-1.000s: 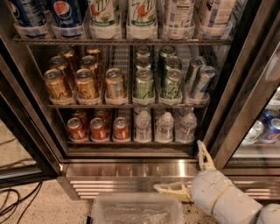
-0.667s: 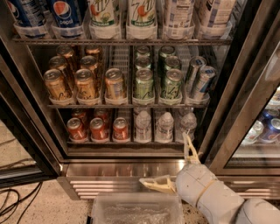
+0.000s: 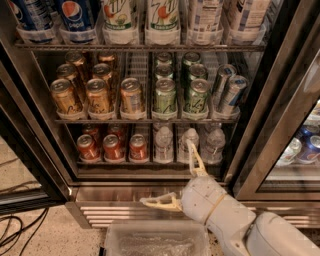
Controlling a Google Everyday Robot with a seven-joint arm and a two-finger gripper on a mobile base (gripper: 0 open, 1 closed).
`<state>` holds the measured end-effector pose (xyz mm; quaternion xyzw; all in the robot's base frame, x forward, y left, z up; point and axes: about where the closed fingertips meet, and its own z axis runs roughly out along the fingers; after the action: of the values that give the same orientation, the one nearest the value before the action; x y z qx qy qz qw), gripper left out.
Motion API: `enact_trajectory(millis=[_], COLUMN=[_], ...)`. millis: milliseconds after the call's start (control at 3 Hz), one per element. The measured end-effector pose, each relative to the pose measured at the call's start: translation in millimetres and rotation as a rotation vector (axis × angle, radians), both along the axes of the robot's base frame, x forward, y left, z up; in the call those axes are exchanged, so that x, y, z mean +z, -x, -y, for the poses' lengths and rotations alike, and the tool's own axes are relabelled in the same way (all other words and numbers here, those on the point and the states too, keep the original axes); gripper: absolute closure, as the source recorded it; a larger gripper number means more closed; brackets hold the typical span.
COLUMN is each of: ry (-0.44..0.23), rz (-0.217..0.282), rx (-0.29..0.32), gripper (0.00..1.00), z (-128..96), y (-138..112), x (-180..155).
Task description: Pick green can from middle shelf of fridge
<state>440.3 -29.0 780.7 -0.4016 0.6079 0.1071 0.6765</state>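
Note:
The fridge (image 3: pixel 150 192) stands open in front of me. Its middle shelf (image 3: pixel 145 120) is a wire rack holding cans in lanes. The dark green can (image 3: pixel 197 97) stands at the front of its lane, right of centre, with more dark green cans behind it. A paler green can (image 3: pixel 165 96) stands just to its left. My gripper (image 3: pixel 166 173) is open and empty, low in front of the bottom rack and the steel base. One finger (image 3: pixel 192 156) points up at the water bottles, and the other finger (image 3: pixel 156 202) points left. The gripper is well below the green can.
Gold-orange cans (image 3: pixel 97 95) fill the shelf's left lanes and slim silver cans (image 3: pixel 226 91) the right. Tall bottles (image 3: pixel 117 15) stand on the rack above. Red cans (image 3: pixel 112 146) and water bottles (image 3: pixel 164 144) are below. A clear plastic bin (image 3: pixel 155 241) sits under the arm, and a black door frame (image 3: pixel 272 117) is on the left.
The gripper has moved left and up, from in front of the steel base toward the bottom rack. Its fingers stay spread. The cans have not moved.

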Motion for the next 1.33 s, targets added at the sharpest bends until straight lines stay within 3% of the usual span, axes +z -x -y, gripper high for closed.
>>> enact_trajectory(millis=[333,1000,1333], ry=[-0.040,-0.076,-0.081], rz=[0.076,0.067,0.100], rx=[-0.038,-0.060,-0.109], gripper=[0.00,0.00,0.00], z=[-8.9,-4.2,-3.1], y=[0.5,-4.4,-7.0], x=[12.1,12.3,13.6])
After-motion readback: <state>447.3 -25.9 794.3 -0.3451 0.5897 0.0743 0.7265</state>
